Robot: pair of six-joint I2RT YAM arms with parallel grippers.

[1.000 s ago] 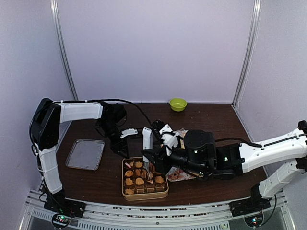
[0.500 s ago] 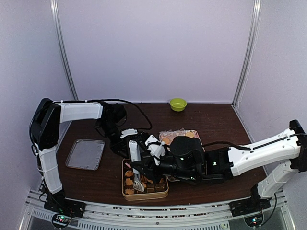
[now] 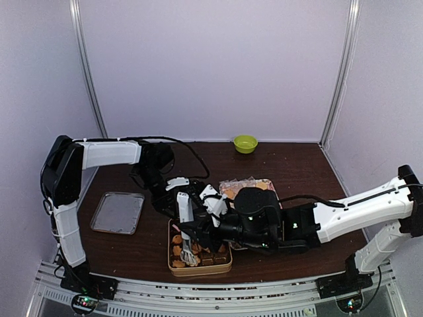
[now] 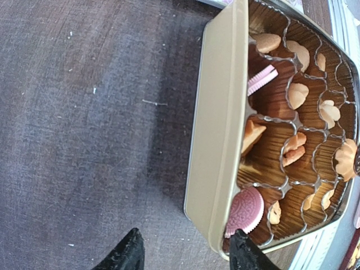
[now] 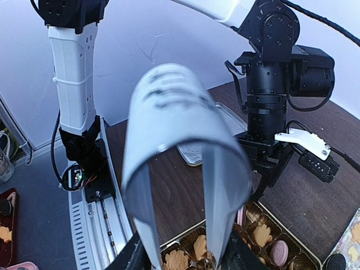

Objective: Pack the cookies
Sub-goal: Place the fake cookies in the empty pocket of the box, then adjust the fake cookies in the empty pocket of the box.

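Table: dark brown wood; it bore the tin at its near edge, between the two arm bases.
Right arm: it reached across from the right and ended over the tin.
Left arm: it arched over from the left and came down at the tin's far left corner.
Tin: gold, rectangular and open, lined with a brown plastic insert divided into compartments.
Flat metal tray: it lay near the tin, on the left-arm side, apart from it.
Cookie tray: it sat just behind the tin on the right-arm side, half hidden by the right arm.
Green bowl: it stood well behind the tin, at the table's far edge.
Tongs: a bent grey metal strip whose two legs pointed down into the tin.
Right gripper: its fingers pressed the tongs' legs from both sides, gripping them above the tin.
Left gripper: its jaws stood wide with nothing in them, and the tin's corner lay between the tips; whether they touched it could not be told.
Cookies: mostly tan, with a round pink one, sitting in the tin's compartments; more lay on the tray behind the tin.
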